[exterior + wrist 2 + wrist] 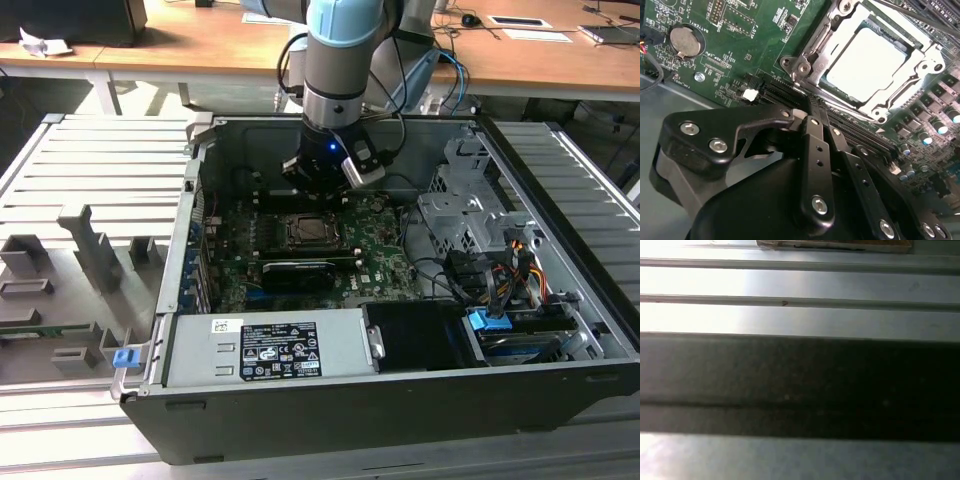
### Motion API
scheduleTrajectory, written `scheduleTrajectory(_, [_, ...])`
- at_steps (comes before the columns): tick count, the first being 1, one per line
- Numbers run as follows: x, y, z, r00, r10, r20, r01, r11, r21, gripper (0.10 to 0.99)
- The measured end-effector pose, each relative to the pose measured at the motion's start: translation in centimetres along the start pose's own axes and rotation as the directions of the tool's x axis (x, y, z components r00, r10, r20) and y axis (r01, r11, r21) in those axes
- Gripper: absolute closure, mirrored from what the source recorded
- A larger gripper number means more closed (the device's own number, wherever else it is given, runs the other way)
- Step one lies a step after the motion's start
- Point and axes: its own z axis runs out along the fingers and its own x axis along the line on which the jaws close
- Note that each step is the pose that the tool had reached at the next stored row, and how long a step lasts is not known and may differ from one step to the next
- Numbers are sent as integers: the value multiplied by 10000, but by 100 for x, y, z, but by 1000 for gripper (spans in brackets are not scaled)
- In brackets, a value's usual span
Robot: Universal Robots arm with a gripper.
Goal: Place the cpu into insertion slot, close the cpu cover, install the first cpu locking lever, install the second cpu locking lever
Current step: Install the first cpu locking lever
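The cpu [865,65] lies flat in the insertion slot [308,232] in the middle of the green motherboard, its silvery top bright. The cpu cover [817,57], a silver frame, lies down around it with the chip showing through its square opening. A thin metal lever rod [900,14] runs along the socket's far side. My gripper [809,102] hangs inside the case just behind the socket in the exterior view [318,185]. Its black fingers [815,135] are pressed together with nothing between them, their tips close to one corner of the socket frame.
A long black card [298,272] lies in front of the socket. The grey power supply [270,345] fills the case's front, with a drive cage [460,215] and cables [490,275] at the exterior view's right. A coin battery [684,41] sits on the board. Ribbed grey metal [800,285] shows in the first wrist view.
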Motion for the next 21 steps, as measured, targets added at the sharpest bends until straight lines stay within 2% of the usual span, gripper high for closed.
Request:
scheduleTrajectory(17, [-7,-4,34,10000,1,-7,-1,9998,174,980])
scheduleTrajectory(21, [-7,3,-34,10000,2,-4,-2,9999,172,980])
